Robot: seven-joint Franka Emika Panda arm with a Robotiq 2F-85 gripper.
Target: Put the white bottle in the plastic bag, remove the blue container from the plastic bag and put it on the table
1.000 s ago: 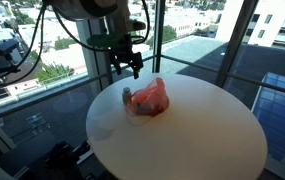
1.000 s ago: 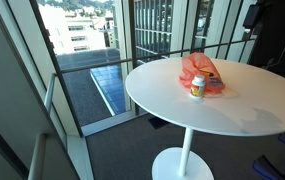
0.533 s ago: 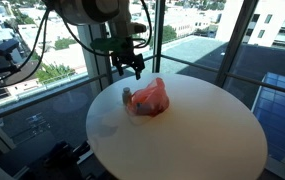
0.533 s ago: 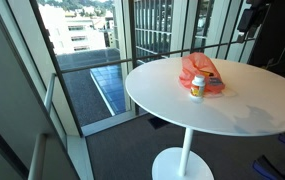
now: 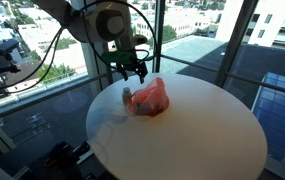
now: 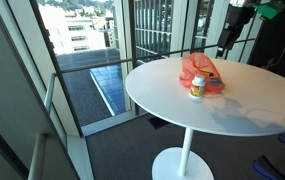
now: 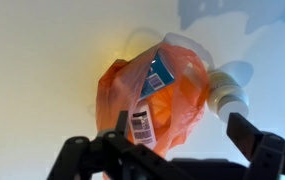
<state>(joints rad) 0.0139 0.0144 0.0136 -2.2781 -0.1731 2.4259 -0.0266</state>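
Fingers spread wide, nothing btwn them. The gripper hangs over the table, above the orange plastic bag and not touching it. In the wrist view the bag sits right under the jaws, w/ the blue container showing thru the plastic, so it's inside. White bottle stands upright on the round white table, right against the bag's side, outside it.

High-rise office or lab corner: round white table, floor-to-ceiling windows over city
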